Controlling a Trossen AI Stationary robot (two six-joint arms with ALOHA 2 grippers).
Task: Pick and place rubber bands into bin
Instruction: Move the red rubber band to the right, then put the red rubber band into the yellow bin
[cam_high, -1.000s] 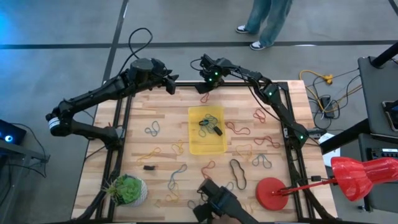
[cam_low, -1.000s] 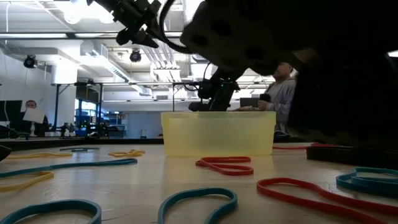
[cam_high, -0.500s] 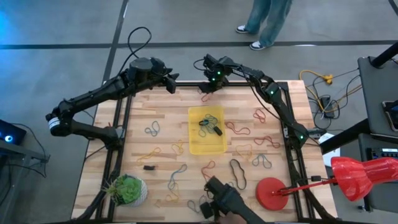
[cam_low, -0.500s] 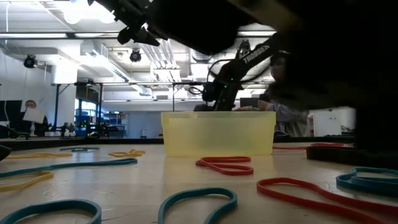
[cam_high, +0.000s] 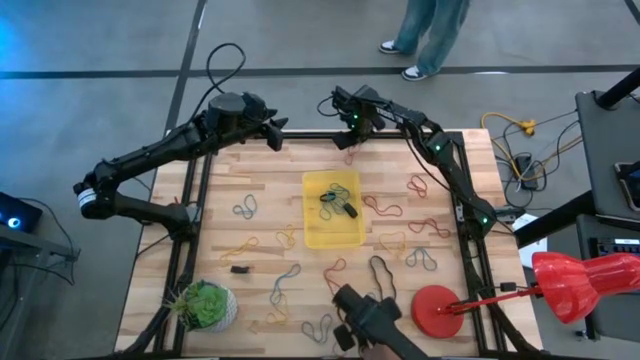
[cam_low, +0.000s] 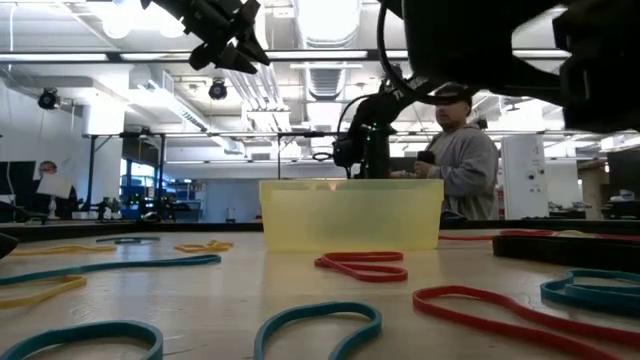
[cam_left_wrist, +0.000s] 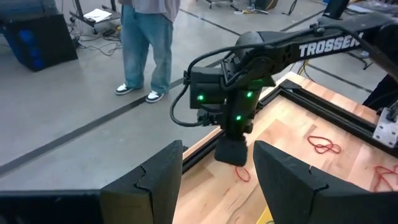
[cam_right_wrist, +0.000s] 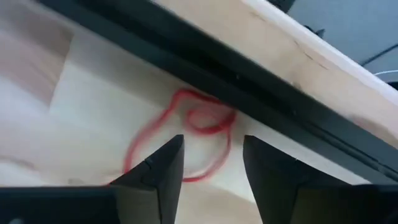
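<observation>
Rubber bands in several colours lie scattered flat on the wooden table (cam_high: 270, 190). The yellow bin (cam_high: 333, 208) stands at mid-table with dark bands (cam_high: 338, 203) inside. My right gripper (cam_high: 351, 138) points down, open, at the far edge over a red rubber band (cam_right_wrist: 186, 134). That band lies flat beside the black frame rail (cam_right_wrist: 261, 93), and the fingers stand either side of it without visibly touching it. My left gripper (cam_high: 278, 135) hangs open and high over the far edge, to the left of my right gripper.
A green plant ball (cam_high: 205, 305) sits at the near left corner and a red disc (cam_high: 437, 310) at the near right. A dark device (cam_high: 365, 320) reaches in over the near edge. A person (cam_low: 460, 160) stands beyond the far edge.
My right gripper has moved a little toward the table's right along the far edge and tipped to point straight down over the red band. The dark device at the near edge has shifted right and now blocks less of the low view.
</observation>
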